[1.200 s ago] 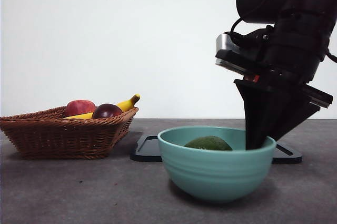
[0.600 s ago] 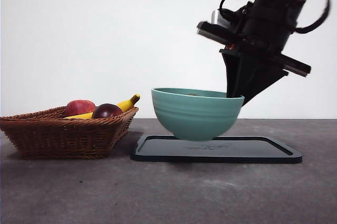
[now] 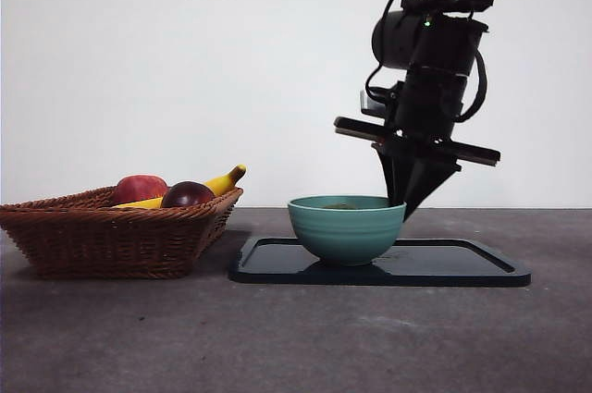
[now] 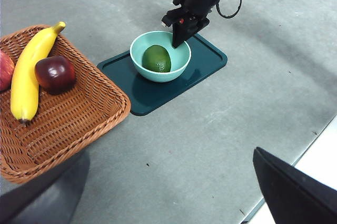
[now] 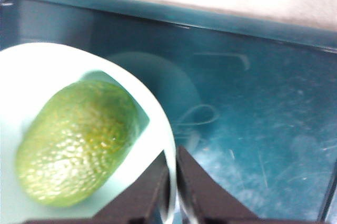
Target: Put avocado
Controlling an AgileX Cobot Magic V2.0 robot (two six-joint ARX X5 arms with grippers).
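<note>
One arm is at work. From the front, the right claw [image 3: 401,211] comes down from above onto the right rim of the teal bowl [image 3: 346,229], which sits on the dark tray [image 3: 462,264]; only a sliver of the avocado [image 3: 340,206] peeps over the rim. A wicker basket [image 3: 111,236] stands well apart on the left of the worktop.

From the left wrist, the left claw [image 4: 295,190] waits far off; it is wide open. The avocado lies in the bowl's middle.

From the right wrist, the jaws are pinched nearly closed on the bowl's thin rim. The avocado looks light, firm, pebbly-skinned and prone to roll; I'd grip across its widest middle.
</note>
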